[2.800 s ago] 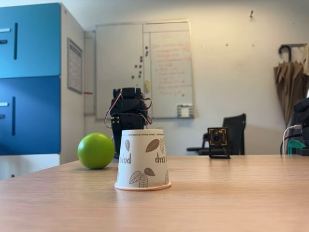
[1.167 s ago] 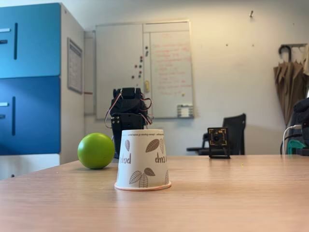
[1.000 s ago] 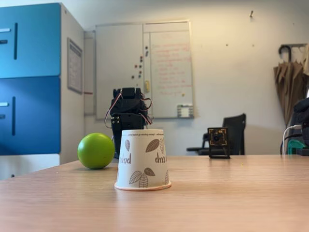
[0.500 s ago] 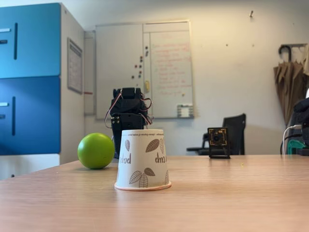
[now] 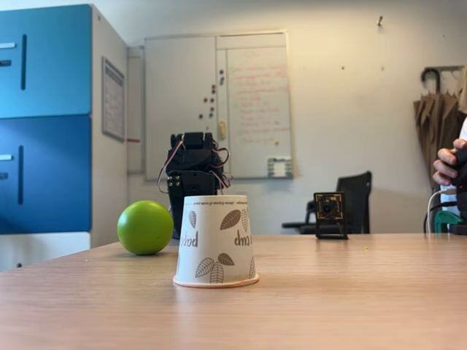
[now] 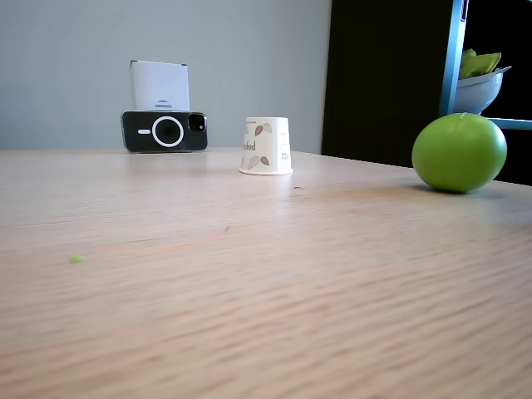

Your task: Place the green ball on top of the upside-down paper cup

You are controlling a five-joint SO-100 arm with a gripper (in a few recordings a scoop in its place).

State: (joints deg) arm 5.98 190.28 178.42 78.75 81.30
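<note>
A: We count one ball (image 5: 145,227) and one cup (image 5: 216,240), both on the table (image 5: 350,299). In a fixed view the ball sits left of the cup and a little farther back, apart from it.

B: In the other fixed view we see the same pair from another side: the ball (image 6: 459,152) is large at the right, the cup (image 6: 266,146) small and well away toward the middle, table (image 6: 249,291) bare between them.

A: The cup stands upside down in both fixed views, wide rolled rim on the table, narrow base up, so its long axis is upright. Its lettering reads inverted.

B: The ball is round, so we give it no axis. We do see a faint seam running up its top in the view where it looks large.

A: One arm (image 5: 193,175) stands behind the cup, folded, black, with wires. We cannot tell whether its claw is spread or pressed together; the fingers are not to be made out.

B: One small camera (image 5: 330,214) stands on the table's far edge there, and a person's hand (image 5: 445,166) shows at the right edge. The other view gives us one phone (image 6: 165,131) propped behind the cup, and a bowl (image 6: 478,83) on a shelf at upper right.
</note>
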